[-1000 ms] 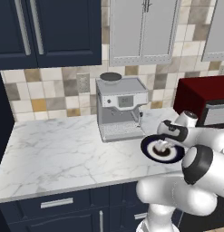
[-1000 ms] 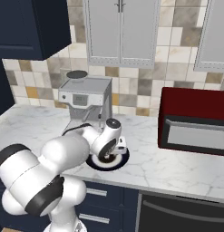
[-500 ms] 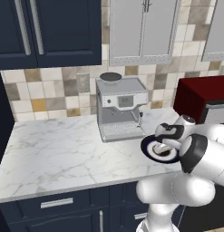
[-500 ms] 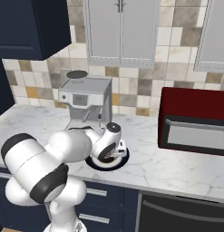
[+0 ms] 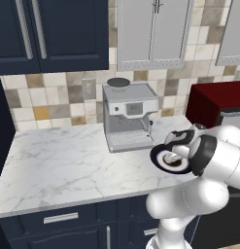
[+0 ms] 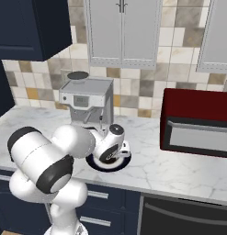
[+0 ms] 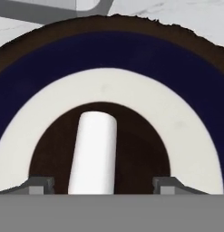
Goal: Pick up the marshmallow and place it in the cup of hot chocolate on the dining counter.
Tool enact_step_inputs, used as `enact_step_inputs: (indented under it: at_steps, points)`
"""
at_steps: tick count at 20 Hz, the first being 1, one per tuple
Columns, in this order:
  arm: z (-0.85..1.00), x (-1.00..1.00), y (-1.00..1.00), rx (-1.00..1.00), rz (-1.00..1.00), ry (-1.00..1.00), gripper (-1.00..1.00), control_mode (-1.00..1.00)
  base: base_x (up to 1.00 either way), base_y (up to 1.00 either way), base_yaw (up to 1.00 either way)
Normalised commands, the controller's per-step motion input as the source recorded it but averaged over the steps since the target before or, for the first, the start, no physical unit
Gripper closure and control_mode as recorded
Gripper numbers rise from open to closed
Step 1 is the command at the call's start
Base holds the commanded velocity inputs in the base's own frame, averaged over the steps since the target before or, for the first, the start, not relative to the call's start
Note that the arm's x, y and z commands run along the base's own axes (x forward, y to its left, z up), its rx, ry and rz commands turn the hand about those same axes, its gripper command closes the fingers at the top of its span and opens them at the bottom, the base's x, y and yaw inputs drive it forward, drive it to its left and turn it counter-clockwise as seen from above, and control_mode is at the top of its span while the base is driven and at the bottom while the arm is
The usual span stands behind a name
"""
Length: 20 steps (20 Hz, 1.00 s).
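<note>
Claw [image 7: 99, 183] is down over the round navy plate with a white ring and dark brown centre [image 7: 186, 136], fingers apart: in the hand view the two grey fingertips [image 7: 40, 185] stand well clear of each other at the bottom edge, one each side of the target. Gap on both sides, so no contact and nothing held. Wide, not gripping.

Step in hand, as I read it: the pick. Descent looks about done, closing is what's left.

The small white cylindrical marshmallow [image 7: 94, 154] lies on its side in the plate's dark centre, long axis running roughly 6 to 12 o'clock in the hand view, tipped slightly toward 1. It sits between the fingertips, nearer the 9 o'clock one; the 3 o'clock one has more gap. The near end runs off the bottom of that view, so I can't tell how deep it sits in the claw.

The plate rests on the white-grey veined marble worktop [image 5: 58, 160], just beside the silver box-shaped coffee machine [image 5: 129, 119], at about its 4 o'clock in the left base view. A dark red microwave [image 6: 197, 120] stands further right.

Next move calls for: close across the short axis, gently since it looks soft, lift straight up clear of the rim, then carry it to the cup.
</note>
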Motion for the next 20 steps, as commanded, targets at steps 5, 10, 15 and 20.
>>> enact_step_inputs:
  at_steps: [5,10,15,20]
  points:
    - [-0.18,0.02,0.02,0.0,0.0,-0.06,-1.0,-1.0,0.0,0.0,0.0]
    - [-0.23,0.04,0.26,0.0,0.0,-0.09,-1.0,-1.0,0.0,0.0,0.0]
    - [-0.16,0.16,0.3,0.0,0.0,-0.07,1.0,-1.0,0.0,0.0,0.0]
    - [-0.08,0.24,0.06,0.0,0.0,0.0,1.0,-1.0,0.0,0.0,0.0]
